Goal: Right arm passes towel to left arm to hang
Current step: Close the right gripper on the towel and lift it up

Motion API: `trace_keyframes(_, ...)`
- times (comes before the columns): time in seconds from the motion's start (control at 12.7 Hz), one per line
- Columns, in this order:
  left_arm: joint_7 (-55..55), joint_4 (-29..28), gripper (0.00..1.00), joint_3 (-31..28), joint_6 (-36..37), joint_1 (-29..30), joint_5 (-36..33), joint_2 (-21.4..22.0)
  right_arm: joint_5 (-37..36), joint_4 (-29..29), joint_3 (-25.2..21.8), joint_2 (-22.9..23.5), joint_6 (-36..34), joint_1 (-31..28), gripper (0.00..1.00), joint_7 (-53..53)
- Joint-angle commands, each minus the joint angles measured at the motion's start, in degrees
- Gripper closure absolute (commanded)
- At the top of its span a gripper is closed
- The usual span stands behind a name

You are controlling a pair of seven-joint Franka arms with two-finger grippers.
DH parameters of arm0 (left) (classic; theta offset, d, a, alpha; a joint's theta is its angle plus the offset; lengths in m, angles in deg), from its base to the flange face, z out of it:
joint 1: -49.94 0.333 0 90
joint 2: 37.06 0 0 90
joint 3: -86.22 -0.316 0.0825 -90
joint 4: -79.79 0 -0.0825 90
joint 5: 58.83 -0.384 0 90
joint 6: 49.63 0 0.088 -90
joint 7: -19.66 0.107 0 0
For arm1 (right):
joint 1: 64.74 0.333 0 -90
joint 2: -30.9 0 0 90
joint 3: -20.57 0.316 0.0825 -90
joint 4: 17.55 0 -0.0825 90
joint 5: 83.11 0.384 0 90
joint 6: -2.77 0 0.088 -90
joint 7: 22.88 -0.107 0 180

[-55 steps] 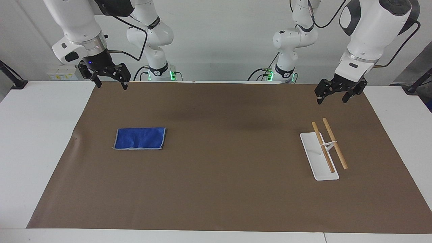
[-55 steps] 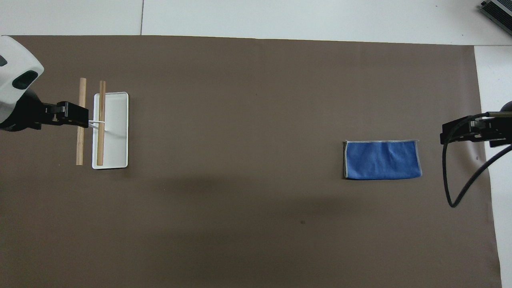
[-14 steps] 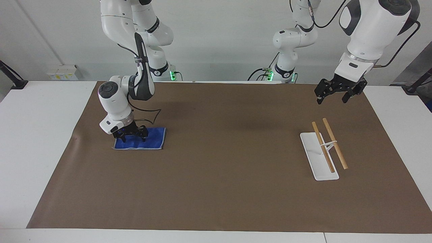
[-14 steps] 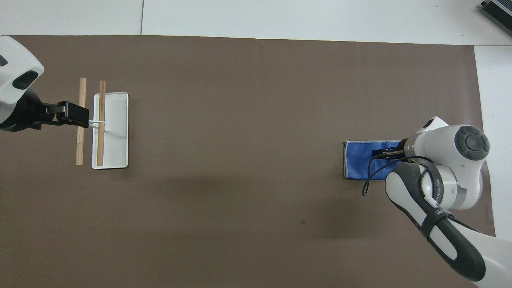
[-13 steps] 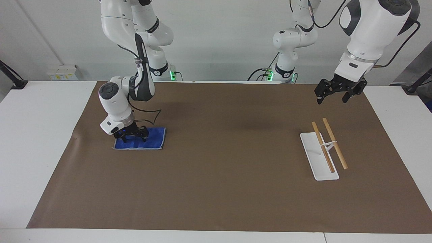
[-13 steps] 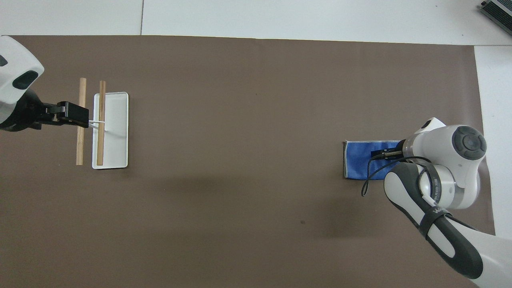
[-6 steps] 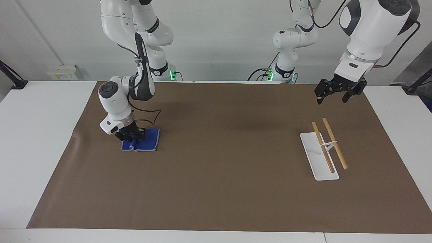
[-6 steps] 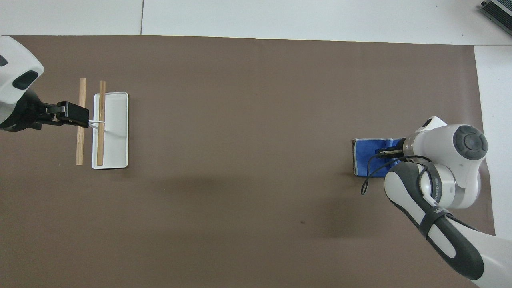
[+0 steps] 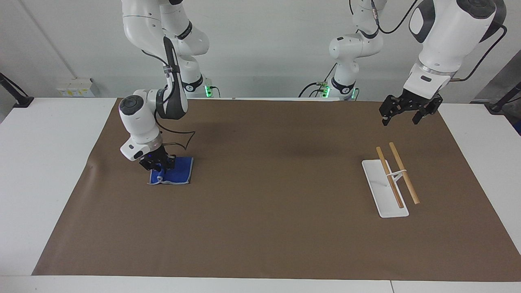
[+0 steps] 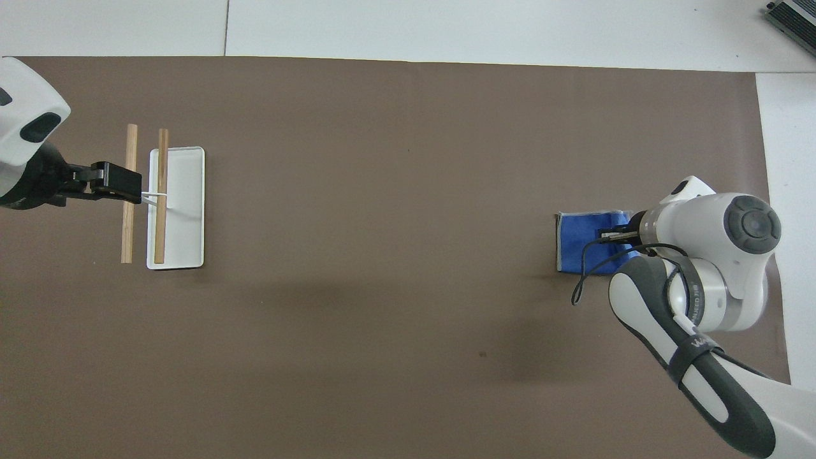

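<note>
The blue towel [image 9: 176, 176] [image 10: 581, 247] lies bunched on the brown mat toward the right arm's end of the table. My right gripper [image 9: 158, 164] is down on the towel's outer end and shut on it, with a fold of cloth gathered up under it. In the overhead view the right arm's wrist [image 10: 701, 248] covers that end of the towel. My left gripper [image 9: 408, 110] [image 10: 115, 182] hangs open in the air at the left arm's end of the table, holding nothing; that arm waits.
A towel rack with two wooden bars [image 9: 397, 173] [image 10: 145, 194] on a white base [image 9: 382, 191] [image 10: 188, 210] stands toward the left arm's end. The brown mat [image 9: 264, 195] covers most of the white table.
My right gripper has shut on the towel's end and dragged it inward, so the flat towel is now bunched and shorter. The left arm has not moved.
</note>
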Motion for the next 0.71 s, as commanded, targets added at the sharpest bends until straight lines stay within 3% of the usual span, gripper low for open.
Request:
trace_keyframes(0.0, -0.45, -1.00, 0.00, -0.14, 0.13, -0.39, -0.91, 1.18, 2.70, -1.75, 4.18, -3.95, -4.59, -0.31, 1.00, -5.31)
trace_keyframes(0.32, -0.45, -1.00, 0.00, -0.14, 0.22, -0.39, -0.91, 1.18, 9.03, -7.20, 8.76, -7.55, -12.66, -0.31, 1.00, -8.84)
trace_keyframes(0.63, -0.44, -1.08, 0.00, -0.14, 0.14, -0.39, -0.91, 1.27, 20.35, -8.00, 12.37, -10.55, -13.39, -0.31, 1.00, -8.49)
